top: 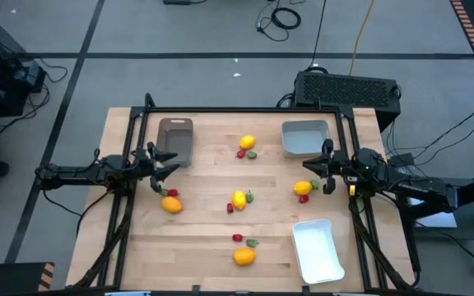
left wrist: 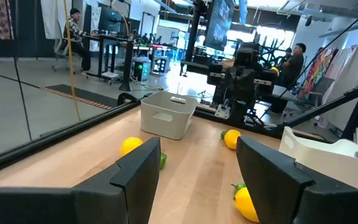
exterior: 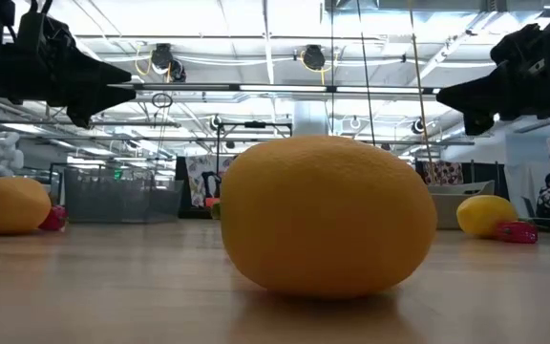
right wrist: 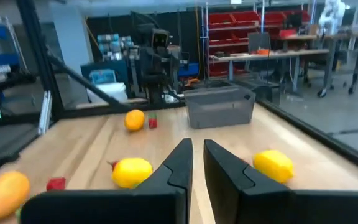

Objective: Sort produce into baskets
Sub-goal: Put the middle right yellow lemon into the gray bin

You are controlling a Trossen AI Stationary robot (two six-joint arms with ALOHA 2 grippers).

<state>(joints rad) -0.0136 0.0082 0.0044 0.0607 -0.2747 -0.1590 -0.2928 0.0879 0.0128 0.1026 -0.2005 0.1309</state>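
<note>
Three baskets stand on the wooden table: brown-grey [top: 175, 138] at the far left, grey-blue [top: 305, 136] at the far right, white [top: 317, 248] at the near right. The produce lies loose in small groups. A yellow citrus [top: 247, 142] lies at the far middle, one [top: 239, 198] at the centre and one [top: 302, 187] at the right. An orange citrus [top: 171, 205] lies at the left and one [top: 243, 256] near the front; tiny red and green pieces lie beside them. My left gripper [top: 167, 168] [left wrist: 197, 146] is open above the table near the left orange. My right gripper [top: 309, 171] [right wrist: 197, 146] is shut above the right yellow citrus. Both are empty.
The front orange citrus [exterior: 327, 215] fills the low view. A black frame rail [top: 245, 109] runs along the table's far edge and down its sides. A dark box [top: 348, 89] stands behind the far right corner. People sit in the room beyond the table [left wrist: 294, 56].
</note>
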